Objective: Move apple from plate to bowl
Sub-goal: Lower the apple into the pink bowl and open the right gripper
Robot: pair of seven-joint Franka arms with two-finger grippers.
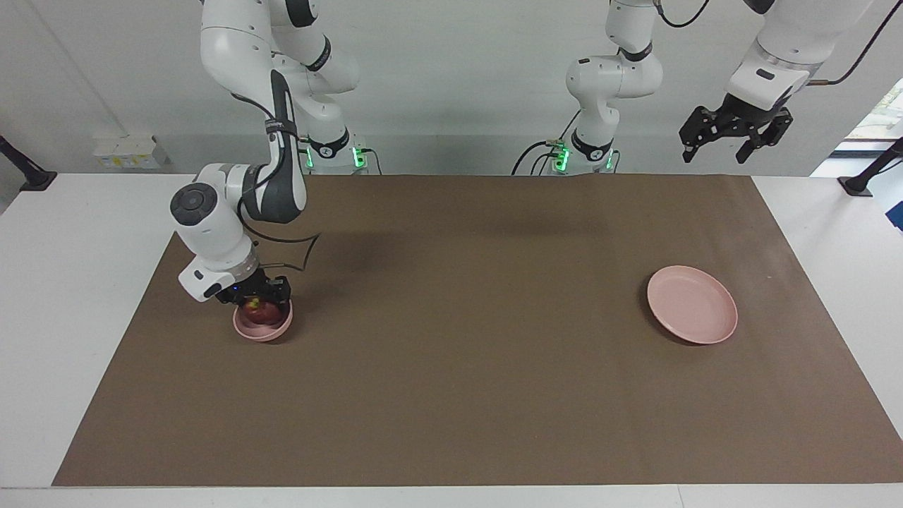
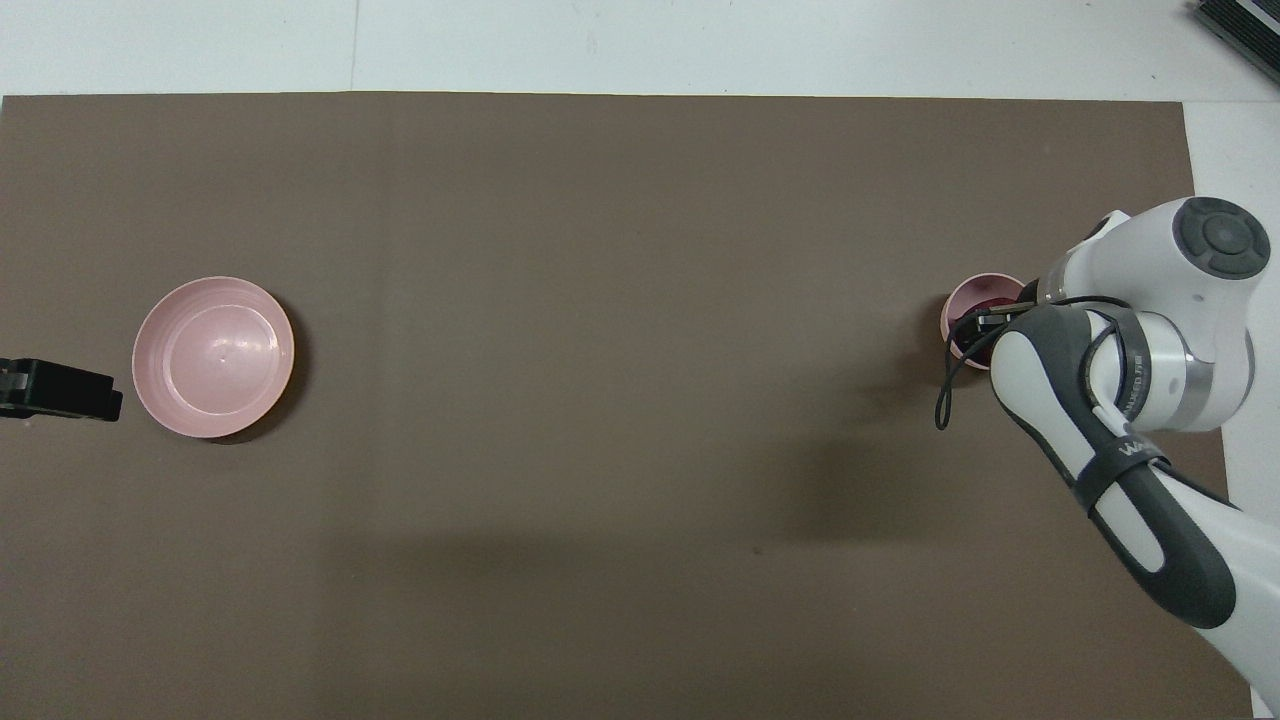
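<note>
The dark red apple [image 1: 259,309] sits inside the small deep pink bowl [image 1: 263,330] at the right arm's end of the table. My right gripper [image 1: 255,300] reaches down into the bowl and is shut on the apple. In the overhead view the right arm covers part of the bowl [image 2: 962,305]. The wide pink plate [image 1: 692,304] [image 2: 213,357] lies bare at the left arm's end. My left gripper [image 1: 712,154] hangs open high in the air beside the plate, over the mat's edge, and holds nothing.
A brown mat [image 1: 451,367] covers most of the white table. A loose black cable [image 1: 300,250] hangs from the right wrist near the bowl. A small white box [image 1: 127,152] stands by the wall at the right arm's end.
</note>
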